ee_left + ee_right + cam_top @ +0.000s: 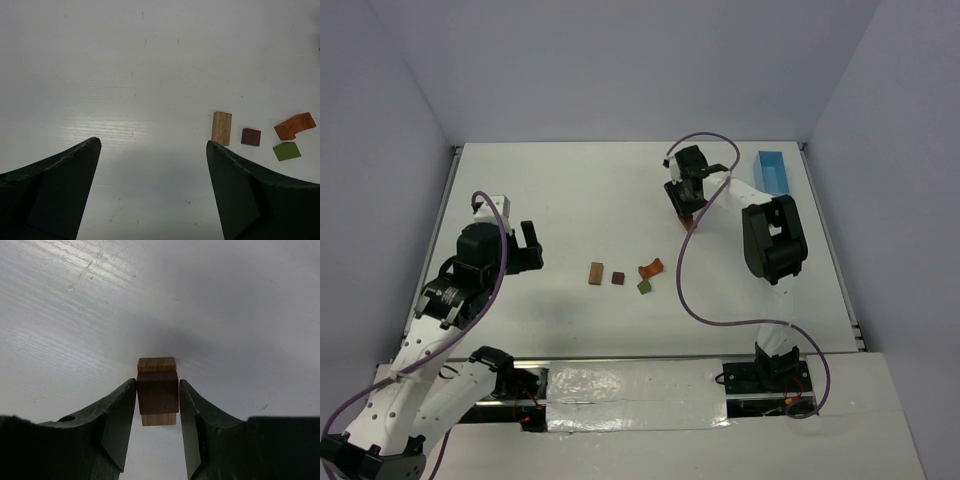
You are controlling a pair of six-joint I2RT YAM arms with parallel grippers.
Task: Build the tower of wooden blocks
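While left tool [153, 142] gapes empty | right tool [157, 383] flanks dark red block [157, 397], grip unclear

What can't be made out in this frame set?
Top view: the right tool covers the wood block tower, hiding its block count.
Right wrist: whether the fingers press the dark red block or merely flank it; gaps too fine.
Right wrist: the dark red block covers most of the tan block.
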